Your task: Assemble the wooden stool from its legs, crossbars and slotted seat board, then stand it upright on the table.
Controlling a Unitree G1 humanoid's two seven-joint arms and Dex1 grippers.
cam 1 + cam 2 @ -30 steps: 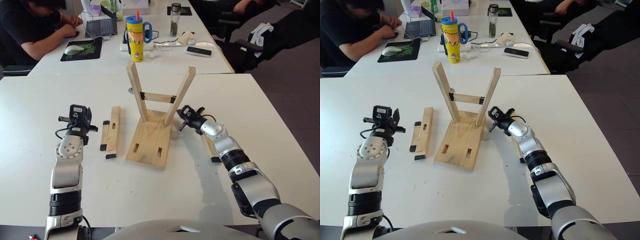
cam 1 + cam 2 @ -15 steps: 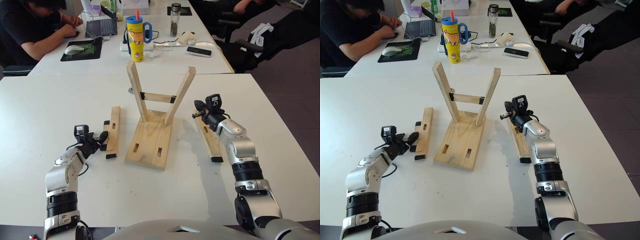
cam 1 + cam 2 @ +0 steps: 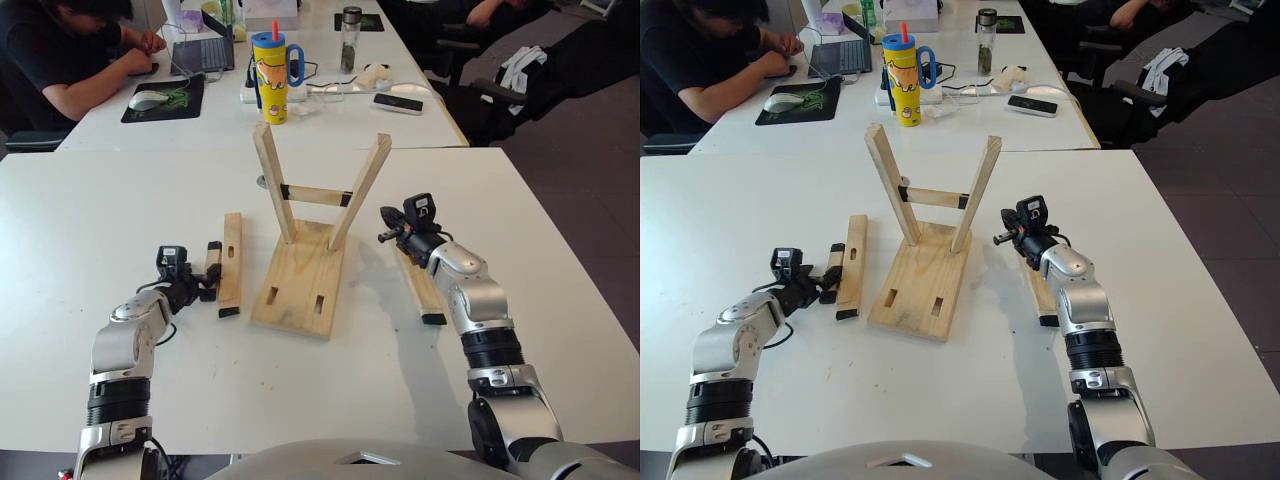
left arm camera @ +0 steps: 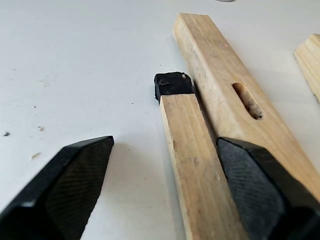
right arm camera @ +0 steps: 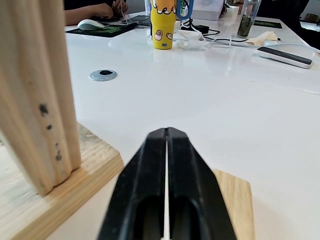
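The slotted seat board (image 3: pixel 297 278) lies flat on the white table. Two legs stand in it, joined by a crossbar (image 3: pixel 316 195). Left of the board lie a loose slotted leg (image 3: pixel 231 262) and a short black-tipped crossbar (image 4: pixel 187 150). My left gripper (image 3: pixel 200 284) rests low on the table, open, one finger on each side of that crossbar's near end. Another loose leg (image 3: pixel 422 290) lies right of the board. My right gripper (image 5: pixel 166 134) is shut and empty, hovering just right of the right standing leg (image 5: pixel 37 95), above the loose leg's far end.
A second table behind holds a yellow cup (image 3: pixel 274 62), a bottle (image 3: pixel 350 38), a flat dark device (image 3: pixel 398 102) and a laptop (image 3: pixel 202 52), with a person seated there. A cable grommet (image 5: pixel 103 75) sits in my table beyond the board.
My left arm came down from upright and its gripper slid up to the short crossbar. My right gripper pulled away from the right leg's foot, then drifted slightly back toward it.
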